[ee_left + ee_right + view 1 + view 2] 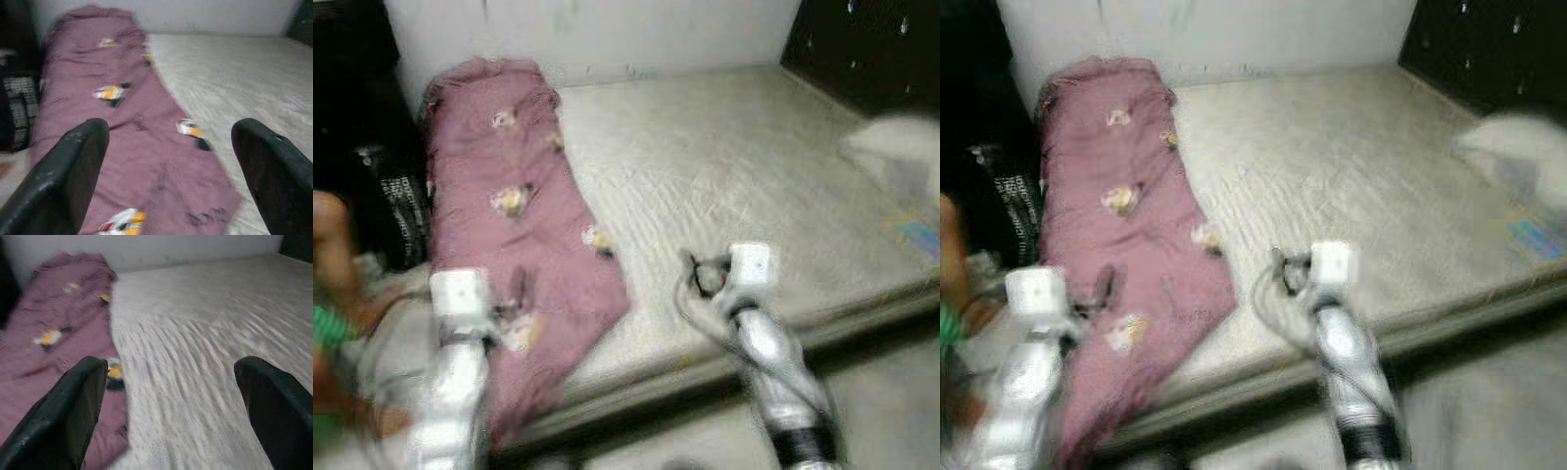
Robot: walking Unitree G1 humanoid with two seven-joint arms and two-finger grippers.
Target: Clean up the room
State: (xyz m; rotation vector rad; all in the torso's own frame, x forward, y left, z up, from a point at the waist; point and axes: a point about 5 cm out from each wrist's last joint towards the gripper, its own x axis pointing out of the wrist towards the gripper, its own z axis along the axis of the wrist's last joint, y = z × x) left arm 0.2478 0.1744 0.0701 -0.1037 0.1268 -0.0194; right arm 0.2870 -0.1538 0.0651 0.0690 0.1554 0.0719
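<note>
A mauve blanket [519,215] printed with small penguins lies lengthwise along the left side of a bare grey mattress [734,166]; its near end hangs over the mattress's front edge. My left gripper [171,166] is open and held well above the blanket's near end. My right gripper [171,406] is open too, hovering over the bare mattress just right of the blanket's edge. Both silver arms [460,392] reach forward from the bottom of the head views, which are blurred.
A white pillow [901,157] lies at the mattress's right edge, with a coloured patch [913,235] near it. Dark furniture [862,49] stands at the back right and a black bag [396,206] on the left. A person [333,294] in green crouches at far left.
</note>
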